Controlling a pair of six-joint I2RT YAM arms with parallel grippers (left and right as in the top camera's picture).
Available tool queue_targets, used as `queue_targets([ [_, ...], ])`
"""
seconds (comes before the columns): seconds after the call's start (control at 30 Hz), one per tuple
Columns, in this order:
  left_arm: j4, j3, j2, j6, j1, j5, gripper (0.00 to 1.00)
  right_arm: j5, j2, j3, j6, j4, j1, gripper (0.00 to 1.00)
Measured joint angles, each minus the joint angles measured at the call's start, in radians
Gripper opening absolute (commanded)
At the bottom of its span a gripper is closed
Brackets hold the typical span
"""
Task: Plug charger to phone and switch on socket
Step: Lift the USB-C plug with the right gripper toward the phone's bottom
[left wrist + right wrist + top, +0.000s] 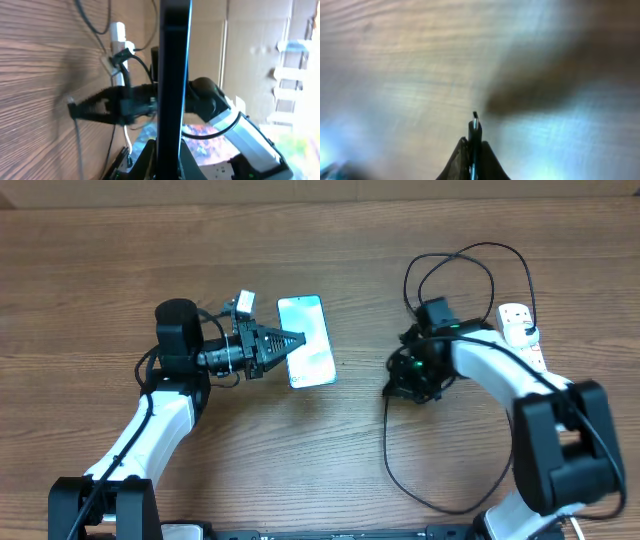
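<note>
The phone (312, 345) shows its light blue screen face up left of the table's middle. My left gripper (297, 340) is shut on its left long edge. In the left wrist view the phone (172, 60) is a black bar seen edge-on, clamped between my fingers (170, 157). My right gripper (398, 383) is right of the phone, apart from it, and is shut on the charger's plug tip (475, 116), which sticks out past the fingers (474, 137). The black cable (388, 450) loops towards the front and behind the arm. The white socket strip (520, 328) lies at the far right; the adapter is hidden.
The right arm's white link (490, 365) lies over part of the strip. Cable loops (470, 255) lie behind the right arm. The strip's white body (117, 35) and the right arm (210, 100) show beyond the phone in the left wrist view. The table is wood grain.
</note>
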State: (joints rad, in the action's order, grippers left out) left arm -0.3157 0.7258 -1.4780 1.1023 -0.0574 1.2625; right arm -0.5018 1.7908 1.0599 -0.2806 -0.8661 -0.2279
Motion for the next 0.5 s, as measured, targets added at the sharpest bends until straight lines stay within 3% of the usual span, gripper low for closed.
queue_targets([
  [0.27,-0.155,0.0,0.0,0.034,-0.001,0.032,0.04,-0.386,-0.279,0.001,0.375,-0.351,0.062,0.04],
  [0.5,-0.405,0.0,0.0,0.15,-0.032,-0.008,0.04,-0.566,-0.346,-0.003,0.502,-0.326,-0.005,0.04],
])
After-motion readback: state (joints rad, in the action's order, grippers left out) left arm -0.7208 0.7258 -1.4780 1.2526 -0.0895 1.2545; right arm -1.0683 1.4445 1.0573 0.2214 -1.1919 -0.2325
